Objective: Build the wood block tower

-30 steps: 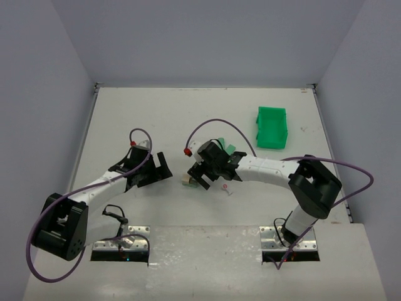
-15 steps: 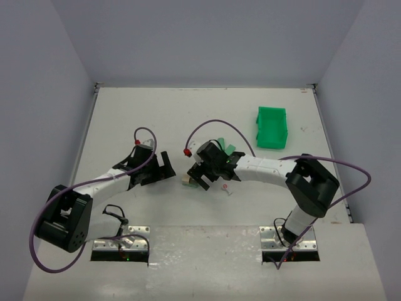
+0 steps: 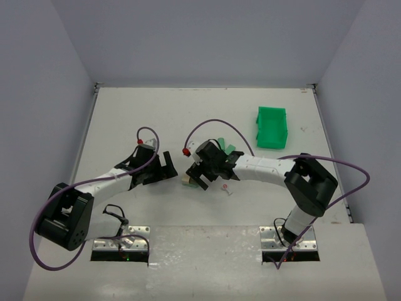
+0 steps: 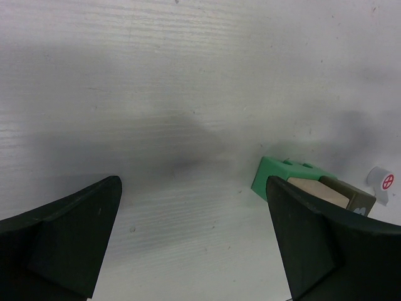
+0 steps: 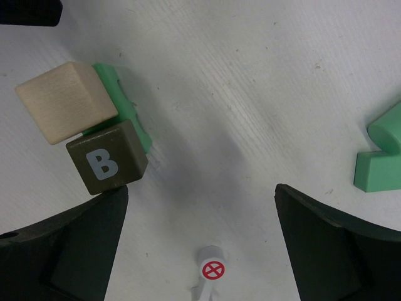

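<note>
A tan cube (image 5: 66, 100), an olive cube marked B (image 5: 106, 164) and a light green block (image 5: 128, 116) huddle together on the table; in the top view this cluster (image 3: 186, 180) lies between my two grippers. My right gripper (image 5: 200, 195) hangs open just right of the cluster, its left finger (image 5: 75, 244) close under the B cube. My left gripper (image 4: 193, 185) is open over bare table, with the green block (image 4: 279, 175) and the tan cube (image 4: 313, 190) peeking past its right finger. Another light green piece (image 5: 381, 153) lies to the right.
A bright green bin (image 3: 271, 127) stands at the back right. A small white peg with a red crossed circle (image 5: 213, 271) lies between my right fingers. The table's walls rise at the back and sides.
My left arm has moved right, toward the block cluster. The right arm and the blocks have barely shifted.
</note>
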Action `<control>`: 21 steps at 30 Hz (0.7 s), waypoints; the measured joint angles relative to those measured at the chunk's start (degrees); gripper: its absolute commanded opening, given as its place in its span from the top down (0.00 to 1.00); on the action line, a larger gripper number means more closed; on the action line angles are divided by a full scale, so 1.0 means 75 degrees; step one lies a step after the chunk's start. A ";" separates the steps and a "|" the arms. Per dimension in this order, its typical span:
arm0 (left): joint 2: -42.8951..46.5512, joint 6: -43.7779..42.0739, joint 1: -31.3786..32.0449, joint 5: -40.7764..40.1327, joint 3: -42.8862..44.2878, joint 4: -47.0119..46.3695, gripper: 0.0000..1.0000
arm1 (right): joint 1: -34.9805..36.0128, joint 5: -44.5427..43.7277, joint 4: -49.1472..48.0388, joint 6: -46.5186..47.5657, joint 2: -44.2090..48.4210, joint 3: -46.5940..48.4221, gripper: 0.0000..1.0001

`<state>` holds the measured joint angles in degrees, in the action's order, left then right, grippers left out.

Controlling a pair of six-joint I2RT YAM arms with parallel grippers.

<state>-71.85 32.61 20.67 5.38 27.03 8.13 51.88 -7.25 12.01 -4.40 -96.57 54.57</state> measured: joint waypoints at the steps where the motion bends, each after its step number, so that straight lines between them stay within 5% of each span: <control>1: -0.0006 -0.0006 0.0007 0.0010 0.0000 -0.0015 0.00 | 0.0000 0.0002 0.0000 0.0000 -0.0005 0.0016 0.01; 21: -0.0069 -0.0089 0.0138 0.0160 0.0000 -0.0152 0.00 | 0.0000 -0.0207 0.0005 -0.0001 -0.0117 0.0044 0.01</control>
<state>-72.37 31.94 21.70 6.58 27.03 6.99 51.88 -8.80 12.05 -4.41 -97.44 54.90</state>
